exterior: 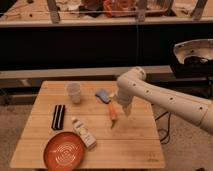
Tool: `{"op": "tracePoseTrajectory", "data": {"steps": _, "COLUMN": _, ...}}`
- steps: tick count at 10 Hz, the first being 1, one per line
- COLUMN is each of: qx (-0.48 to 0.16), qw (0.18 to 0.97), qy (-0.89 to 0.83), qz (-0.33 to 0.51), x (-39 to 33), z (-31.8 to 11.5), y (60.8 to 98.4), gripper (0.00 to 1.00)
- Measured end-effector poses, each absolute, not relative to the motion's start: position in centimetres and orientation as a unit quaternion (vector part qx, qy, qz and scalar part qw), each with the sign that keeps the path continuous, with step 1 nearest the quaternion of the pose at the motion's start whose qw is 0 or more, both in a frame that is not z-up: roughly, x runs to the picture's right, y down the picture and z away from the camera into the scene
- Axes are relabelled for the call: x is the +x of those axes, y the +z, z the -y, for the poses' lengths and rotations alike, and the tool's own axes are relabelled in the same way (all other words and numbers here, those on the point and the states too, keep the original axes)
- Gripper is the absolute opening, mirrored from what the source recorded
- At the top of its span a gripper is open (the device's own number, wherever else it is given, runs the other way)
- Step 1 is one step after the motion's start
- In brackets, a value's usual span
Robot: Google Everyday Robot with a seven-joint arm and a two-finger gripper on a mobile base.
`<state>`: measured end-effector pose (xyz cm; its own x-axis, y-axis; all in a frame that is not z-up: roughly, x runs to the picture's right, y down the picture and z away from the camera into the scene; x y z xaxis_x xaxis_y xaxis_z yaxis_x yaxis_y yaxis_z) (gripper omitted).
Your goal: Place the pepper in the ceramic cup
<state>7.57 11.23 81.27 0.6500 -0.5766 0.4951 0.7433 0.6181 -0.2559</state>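
Pepper [113,114] first: the slender orange-red piece lies on the wooden table [132,147] just right of the frame's centre, its thin tip towards the near edge, well apart from the ceramic cup.

Nearest, at the lower left, a round orange plate [63,150] with white swirls sits close to the table's front edge. Just beside its upper right rim lies a small pale bottle [84,133], set at a slant. Farther back and to the left, a flat black rectangular item [59,116] lies lengthwise.

At the pepper's depth, the gripper [120,110] hangs pointing down at the pepper's upper end, fingers spread apart; whether they touch the pepper cannot be told. Beyond it, a blue-grey sponge [103,95] lies close to the gripper's left. The ceramic cup [74,92], pale and handleless, stands upright left of the sponge, towards the table's far edge.

The white arm [165,97] runs from the right edge of the frame, bending down at its elbow. Behind the table a dark bench spans the upper frame.
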Motion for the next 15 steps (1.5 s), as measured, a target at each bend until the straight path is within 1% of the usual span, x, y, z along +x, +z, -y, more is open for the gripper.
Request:
{"op": "tracePoseTrajectory", "data": {"steps": 5, "qx": -0.227, "qw": 0.857, "qy": -0.415, "qz": 0.202, "x": 7.2, "z": -12.3, "y": 83.2, "gripper": 0.80}}
{"op": "tracePoseTrajectory", "data": {"steps": 15, "qx": -0.241, "qw": 0.825, "qy": -0.460, "qz": 0.223, "x": 7.5, "z": -14.2, "y": 85.8, "gripper": 0.80}}
